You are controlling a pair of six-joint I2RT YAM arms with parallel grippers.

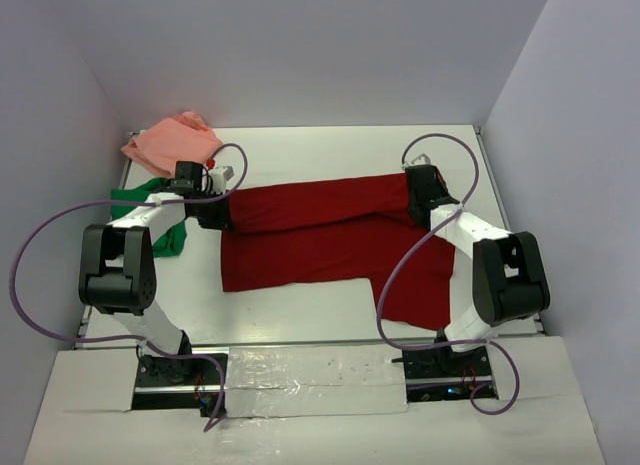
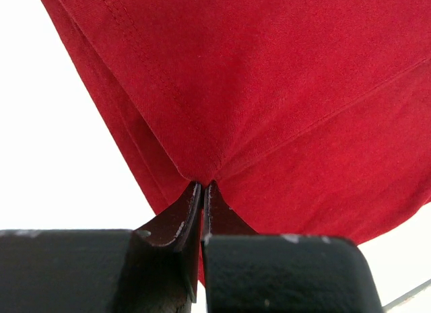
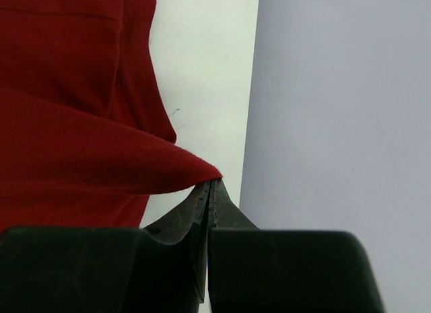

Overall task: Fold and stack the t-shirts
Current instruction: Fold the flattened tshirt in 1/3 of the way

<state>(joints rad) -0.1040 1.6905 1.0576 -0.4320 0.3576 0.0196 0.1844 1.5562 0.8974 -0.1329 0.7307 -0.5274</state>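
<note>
The dark red t-shirt (image 1: 320, 247) lies across the middle of the white table (image 1: 330, 150), its far edge lifted into a band between my two grippers. At the band's left end, my left gripper (image 1: 220, 217) is shut on the cloth. In the left wrist view the closed tips (image 2: 203, 185) pinch a peak of the red shirt (image 2: 269, 91). My right gripper (image 1: 416, 199) is shut on the band's right end. Seen from the right wrist, its tips (image 3: 214, 183) clamp a corner of the red fabric (image 3: 67, 145). The salmon pink t-shirt (image 1: 172, 143) and the bright green one (image 1: 150, 200) lie bunched at the far left.
Grey walls enclose the table on the left, back and right; the right wall (image 3: 337, 111) stands close beside my right gripper. The green shirt lies partly under my left arm (image 1: 150, 217). Purple cables (image 1: 40, 245) loop off both arms. A shiny strip (image 1: 300, 380) runs along the near edge.
</note>
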